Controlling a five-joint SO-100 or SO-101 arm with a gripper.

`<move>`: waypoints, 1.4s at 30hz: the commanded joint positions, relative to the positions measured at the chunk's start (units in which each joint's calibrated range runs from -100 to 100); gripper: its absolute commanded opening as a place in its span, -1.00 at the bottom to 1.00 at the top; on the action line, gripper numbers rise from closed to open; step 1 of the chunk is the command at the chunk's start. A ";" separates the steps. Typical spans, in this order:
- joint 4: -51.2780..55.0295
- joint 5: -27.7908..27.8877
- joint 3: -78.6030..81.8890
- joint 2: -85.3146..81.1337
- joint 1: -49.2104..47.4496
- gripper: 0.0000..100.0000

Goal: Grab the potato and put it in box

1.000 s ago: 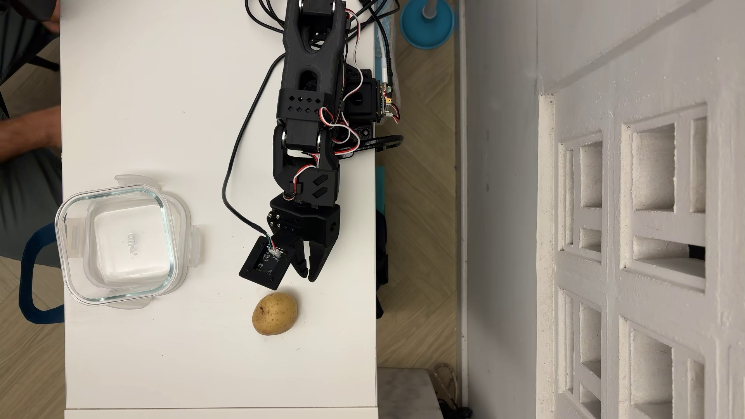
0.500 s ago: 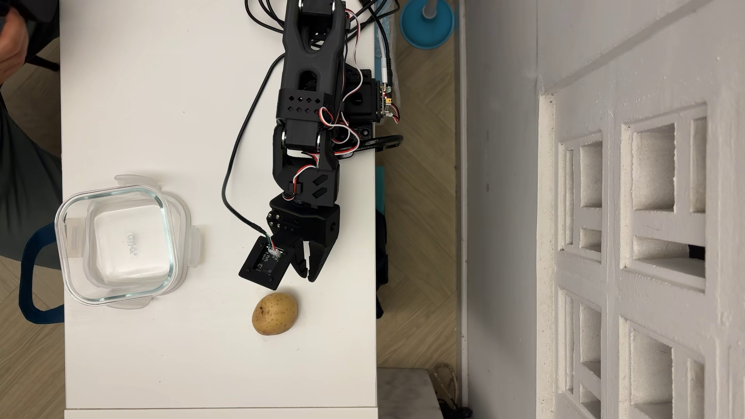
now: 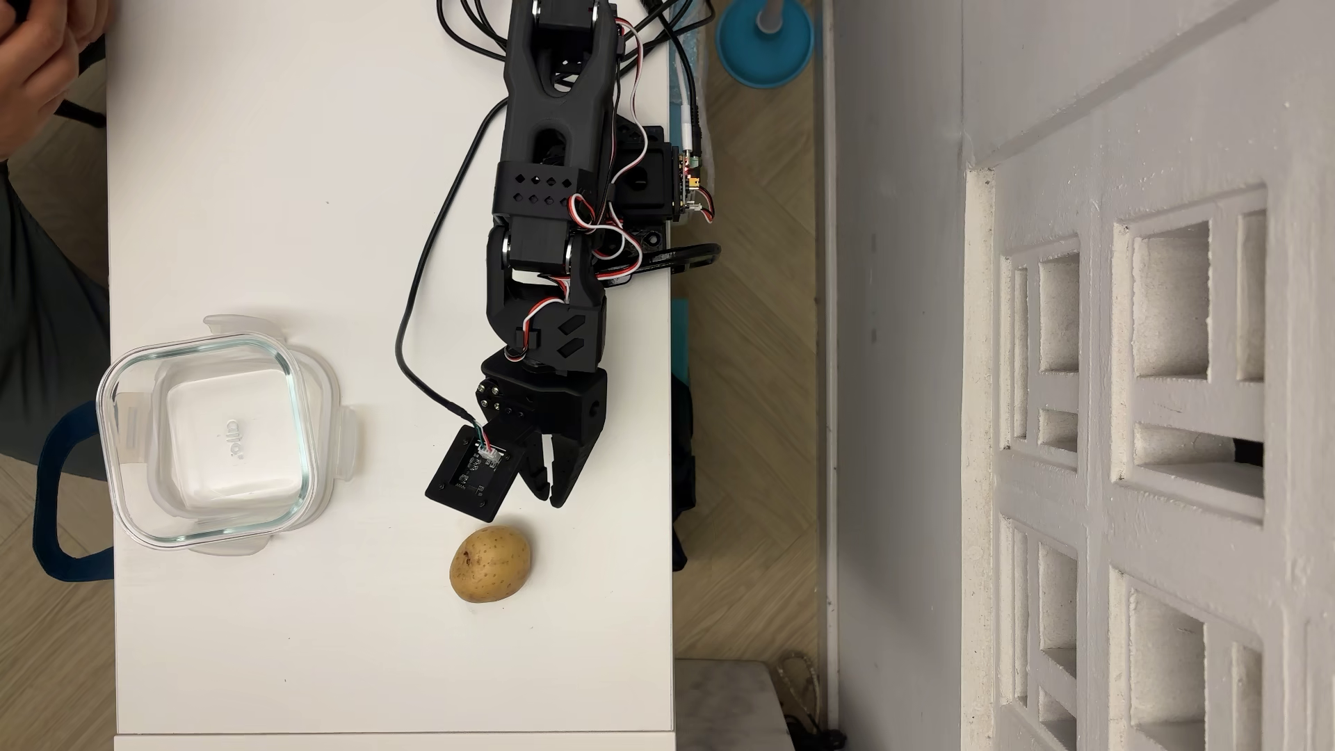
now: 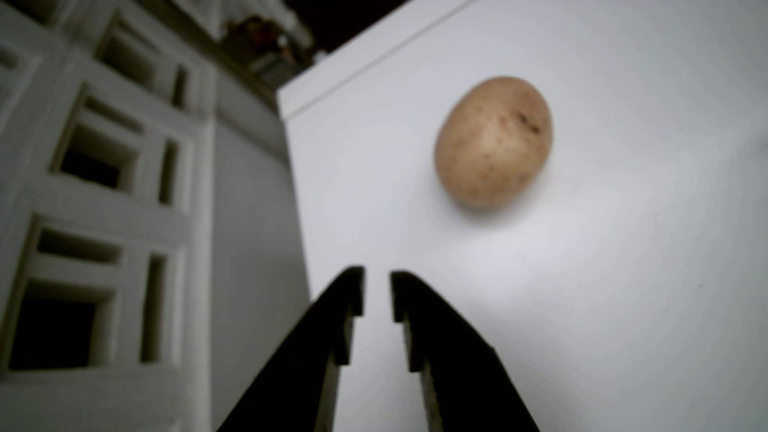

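A: How is the black two-finger gripper (image 3: 547, 498) sitting?

B: It is hanging above the white tabletop (image 3: 289, 180) with its jaws parted by only a narrow slit and gripping nothing. In the wrist view the gripper (image 4: 377, 276) is showing bare table between its tips.

A: And the potato?

B: The oval, yellow-tan, brown-speckled potato (image 3: 490, 564) is lying on the table just beyond the fingertips, apart from them. In the overhead view it is sitting slightly left of the tips; in the wrist view the potato (image 4: 493, 142) is appearing ahead and to the right, with a darker blemish near its far end. That view is blurred, so I am only guessing it is a blemish and not a shadow.

A: Further out?

B: The square clear glass box with rounded corners (image 3: 115, 462) is standing well off to the gripper's side, left in the overhead view, resting on a translucent plastic clip lid (image 3: 339, 448) and holding nothing. On the opposite side, past the table edge, a white latticed wall (image 3: 1156, 433) is running alongside.
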 commanded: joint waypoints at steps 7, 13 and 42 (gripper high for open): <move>-0.77 -0.14 -0.24 0.24 5.43 -0.70; -5.04 -0.14 -0.33 0.41 7.87 -0.69; -5.48 -1.44 -33.79 51.79 9.09 -0.50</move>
